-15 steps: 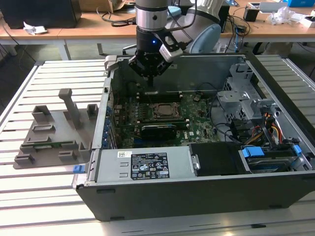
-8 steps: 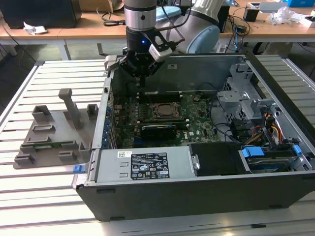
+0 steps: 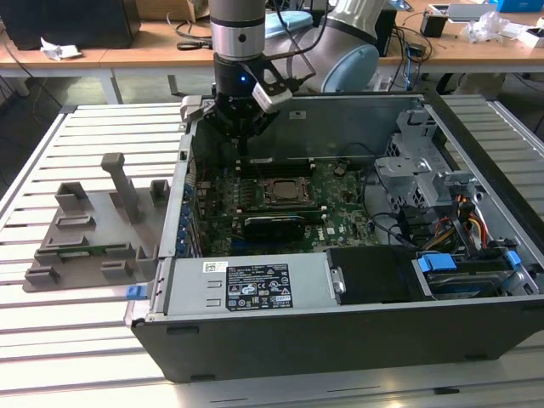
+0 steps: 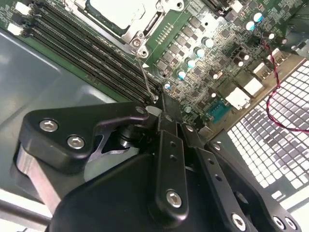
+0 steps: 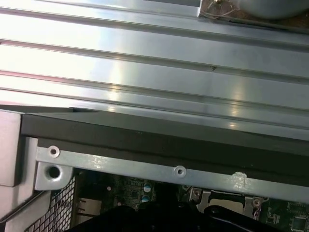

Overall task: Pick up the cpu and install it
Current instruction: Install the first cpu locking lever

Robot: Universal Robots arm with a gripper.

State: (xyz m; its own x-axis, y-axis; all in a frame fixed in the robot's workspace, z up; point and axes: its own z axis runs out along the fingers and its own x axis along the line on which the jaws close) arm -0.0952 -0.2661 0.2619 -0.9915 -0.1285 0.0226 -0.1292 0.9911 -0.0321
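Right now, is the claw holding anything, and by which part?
Nothing appears to be held. In the second wrist view the claw is shut with nothing in it, above the motherboard. The cpu lies in its socket.

**Slatted bench, desks behind**

A pale slatted metal bench fills the foreground of the exterior view, its ribs catching soft overhead light. Behind it runs a row of wooden desks on white legs, strewn with cables and crumpled paper. Dark floor shows beneath the desks.
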